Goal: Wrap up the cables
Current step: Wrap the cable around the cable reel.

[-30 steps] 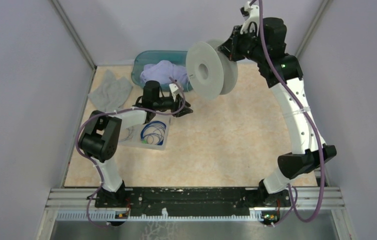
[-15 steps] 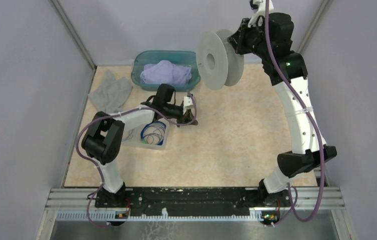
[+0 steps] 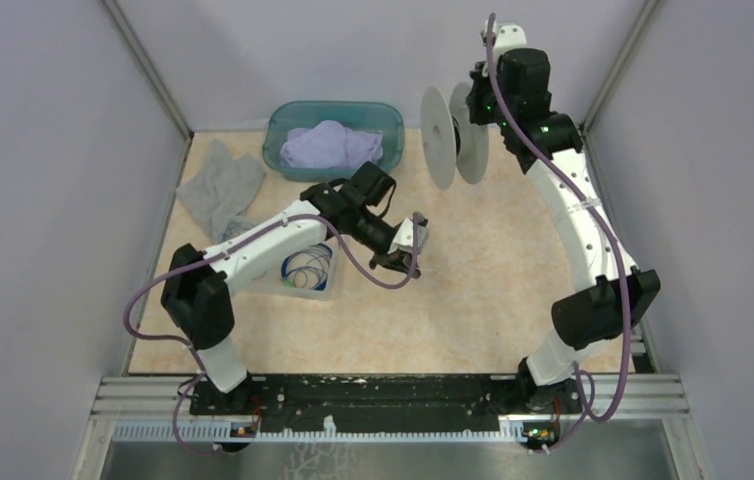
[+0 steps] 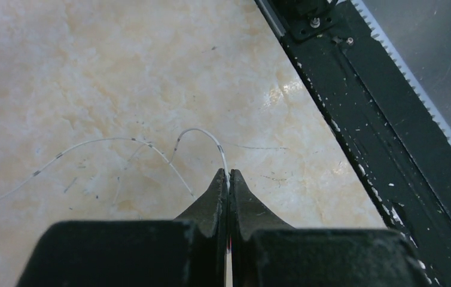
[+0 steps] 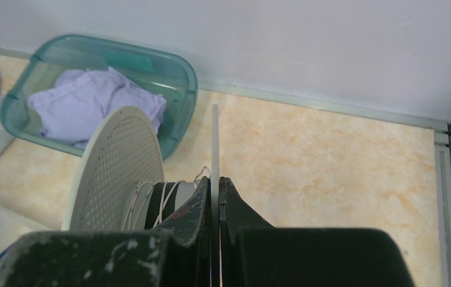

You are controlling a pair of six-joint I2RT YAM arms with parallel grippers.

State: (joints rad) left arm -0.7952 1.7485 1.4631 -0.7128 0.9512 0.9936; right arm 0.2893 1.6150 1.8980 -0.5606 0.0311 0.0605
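A thin whitish cable (image 4: 199, 130) arcs over the tabletop, and my left gripper (image 4: 228, 174) is shut on its end. From above, that gripper (image 3: 400, 263) sits mid-table, right of a clear tray (image 3: 325, 290) holding coiled blue cables (image 3: 305, 267). High at the back, my right gripper (image 5: 215, 179) is shut on the thin edge of one flange of a white spool (image 3: 453, 147). The spool's other, perforated flange (image 5: 121, 161) stands to the left, and a few turns of whitish wire (image 5: 151, 200) lie on the hub.
A teal bin (image 3: 288, 120) with lavender cloth stands at the back left. A grey rag (image 3: 218, 185) lies beside it. The black rail (image 4: 378, 119) runs along the table's near edge. Grey walls close in both sides.
My left arm swung right and nearer, away from the tray, and its jaws shut on the whitish cable. The right arm turned the spool nearly edge-on and shifted it right.
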